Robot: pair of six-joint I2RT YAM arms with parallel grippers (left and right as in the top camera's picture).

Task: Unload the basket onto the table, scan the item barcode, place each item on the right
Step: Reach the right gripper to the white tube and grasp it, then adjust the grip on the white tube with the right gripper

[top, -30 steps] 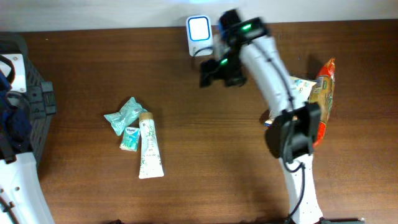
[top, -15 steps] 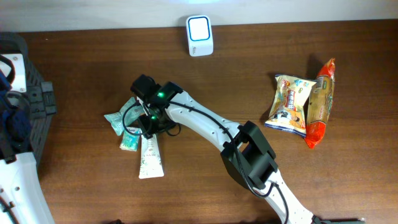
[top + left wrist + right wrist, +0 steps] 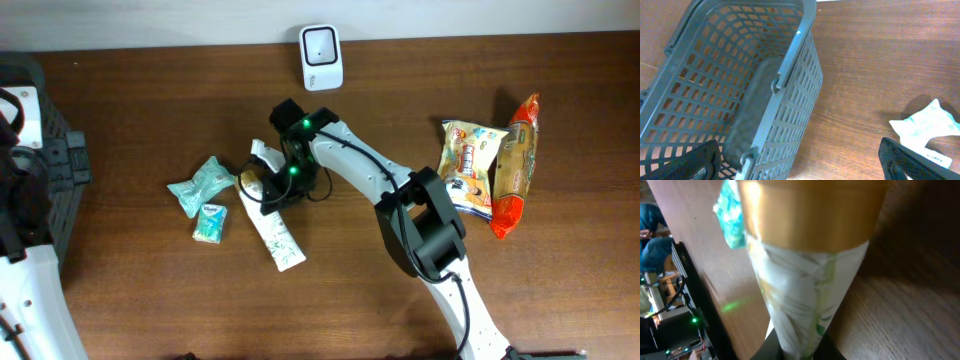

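Overhead, the right gripper [image 3: 270, 188] pinches the white tube [image 3: 280, 238] near its gold cap, teal sachets [image 3: 203, 182] just beside at nine o'clock, scanner [image 3: 321, 44] at twelve, snack bags [image 3: 468, 165] at three.

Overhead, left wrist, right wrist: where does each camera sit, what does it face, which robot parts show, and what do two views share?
Overhead: above the table, looking down; shows left arm, and right arm at the tube.
Left wrist: on the left arm, facing the basket; open jaws at lower corners.
Right wrist: close on the tube; jaws at bottom edge.
Shared: overhead and right wrist both show the tube.
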